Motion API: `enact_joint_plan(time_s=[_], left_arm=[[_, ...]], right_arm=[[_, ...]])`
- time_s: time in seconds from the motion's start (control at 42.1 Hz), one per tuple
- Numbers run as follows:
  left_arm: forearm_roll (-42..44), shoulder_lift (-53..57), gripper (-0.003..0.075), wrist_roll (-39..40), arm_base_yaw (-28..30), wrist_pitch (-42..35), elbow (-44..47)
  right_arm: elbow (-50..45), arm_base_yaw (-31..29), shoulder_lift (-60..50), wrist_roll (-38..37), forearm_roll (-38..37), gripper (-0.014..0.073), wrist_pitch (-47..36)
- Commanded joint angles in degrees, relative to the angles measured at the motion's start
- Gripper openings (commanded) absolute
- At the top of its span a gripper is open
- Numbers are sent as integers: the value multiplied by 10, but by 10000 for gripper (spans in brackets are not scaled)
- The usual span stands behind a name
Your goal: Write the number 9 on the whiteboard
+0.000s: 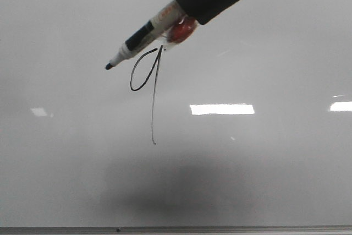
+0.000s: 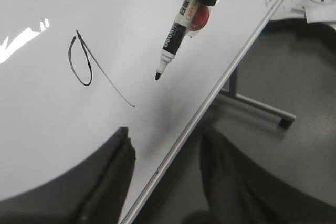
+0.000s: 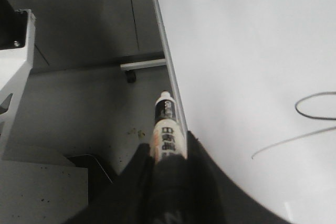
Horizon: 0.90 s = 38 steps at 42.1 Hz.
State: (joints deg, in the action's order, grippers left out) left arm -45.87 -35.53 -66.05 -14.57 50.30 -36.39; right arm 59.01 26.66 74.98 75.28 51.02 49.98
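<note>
The whiteboard (image 1: pixel 264 48) fills the front view. On it stands the number 9 (image 1: pixel 147 78), a thin black digit with a narrow loop and a long tail. My right gripper (image 1: pixel 184 10), wrapped in dark cloth, reaches in from the upper right and is shut on a black-and-white marker (image 1: pixel 144 32). The marker's black tip (image 1: pixel 109 66) lies left of the loop, off the drawn line. The right wrist view shows the marker (image 3: pixel 166 127) between the right gripper (image 3: pixel 167 156) fingers. My left gripper (image 2: pixel 165 148) stands open and empty astride the board's edge, short of the number 9 (image 2: pixel 84 66).
A thin grey metal frame (image 1: pixel 176 228) borders the board. Bright light reflections (image 1: pixel 222 109) lie on its surface. The board's stand has a grey foot (image 2: pixel 257 106) on the dark floor. A white metal structure (image 3: pixel 16 66) stands beside the board.
</note>
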Motion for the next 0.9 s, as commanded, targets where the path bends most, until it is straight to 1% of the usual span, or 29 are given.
enact_joint_plan(time_s=[0.0,0.095,0.119,0.19,0.285,0.356,0.499,0.57,0.641,0.879], left_arm=[[-24,-70,413,-46,-6,5,-51],[-20,-124,372,-59,-47,-1,-71],[-10,-135,364,-59,-65,-4,-77],[9,-163,357,-58,-103,-6,-88],[11,-192,356,-58,-143,-6,-96],[11,-203,356,-58,-160,-11,-97],[9,-210,355,-58,-176,-15,-98],[9,-212,335,-58,-177,-15,-98],[9,-213,284,-58,-177,-16,-98],[9,-213,46,-58,-177,-16,-98]], right_arm=[[19,29,-21,12,18,-61,-19],[19,70,-21,12,5,-61,-42],[19,86,-21,12,1,-61,-50],[19,114,-21,12,-8,-61,-67],[19,139,-21,12,-11,-61,-81],[19,149,-21,12,-11,-61,-82],[19,158,-21,12,-10,-61,-81],[19,158,-21,12,-9,-61,-76],[19,158,-21,12,-9,-61,-70],[19,158,-21,12,-6,-61,-65]])
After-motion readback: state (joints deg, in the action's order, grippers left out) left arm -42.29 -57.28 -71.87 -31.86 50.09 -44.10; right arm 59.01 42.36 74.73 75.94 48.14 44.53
